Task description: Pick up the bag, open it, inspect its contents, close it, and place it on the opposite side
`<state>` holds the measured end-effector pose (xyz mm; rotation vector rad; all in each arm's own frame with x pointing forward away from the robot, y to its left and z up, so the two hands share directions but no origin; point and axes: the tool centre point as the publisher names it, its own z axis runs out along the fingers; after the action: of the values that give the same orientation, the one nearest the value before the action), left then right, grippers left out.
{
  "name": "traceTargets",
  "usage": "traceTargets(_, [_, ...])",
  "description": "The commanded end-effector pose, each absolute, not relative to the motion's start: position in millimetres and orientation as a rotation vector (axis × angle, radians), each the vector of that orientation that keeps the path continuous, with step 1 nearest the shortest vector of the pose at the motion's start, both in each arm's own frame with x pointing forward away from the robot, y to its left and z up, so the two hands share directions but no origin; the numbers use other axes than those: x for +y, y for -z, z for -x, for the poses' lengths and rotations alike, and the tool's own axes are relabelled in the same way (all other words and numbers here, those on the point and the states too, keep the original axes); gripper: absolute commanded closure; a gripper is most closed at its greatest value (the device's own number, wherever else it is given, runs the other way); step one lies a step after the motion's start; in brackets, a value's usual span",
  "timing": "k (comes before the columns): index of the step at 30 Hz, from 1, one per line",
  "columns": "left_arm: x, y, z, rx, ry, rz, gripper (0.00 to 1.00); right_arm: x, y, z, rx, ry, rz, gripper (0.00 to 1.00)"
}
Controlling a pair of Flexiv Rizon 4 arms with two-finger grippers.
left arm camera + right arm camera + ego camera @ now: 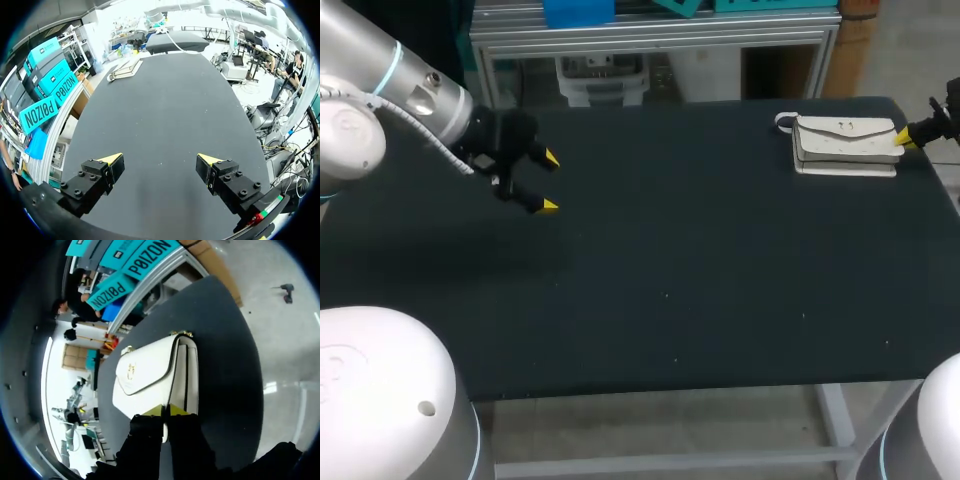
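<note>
Bag [845, 145] is a cream-white flap purse with a small metal clasp. It lies flat, flap up, at the far right of the dark tabletop [700, 270], close to the right edge. A pale loop pokes out at the end turned toward the middle of the tabletop. At the bag's other end sits the right gripper [908, 138], most of its arm cut off by the head view's edge, with only one yellow tip plain there. From the right wrist the gripper [166, 411] shows its fingers drawn almost together, tips against the near end of the bag [150, 375]. They pinch the edge of it between them. Well apart, over the tabletop's left side, the left gripper [545, 182] hangs with its fingers [110, 161] spread wide and holding nothing. From its wrist the bag [125, 68] is a small shape far ahead.
</note>
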<state>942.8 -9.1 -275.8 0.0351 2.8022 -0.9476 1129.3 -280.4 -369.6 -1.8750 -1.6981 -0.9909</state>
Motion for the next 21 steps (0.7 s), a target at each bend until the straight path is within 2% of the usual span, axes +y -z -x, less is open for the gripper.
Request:
traceTargets(1, [-9.0,276.7,-942.7,2.799,0.951,-0.036,0.0,-268.0,367.3,-1124.1,-1.72,0.835,1.698,1.0])
traceTargets(12, [-9.0,276.7,-942.7,2.799,0.951,-0.036,0.0,-204.9,370.0,-1075.3,-1.696,0.835,1.619,1.0])
traceTargets(21, [-9.0,276.7,-942.7,2.799,0.951,-0.036,0.0,-204.9,370.0,-1075.3,-1.696,0.835,1.619,1.0])
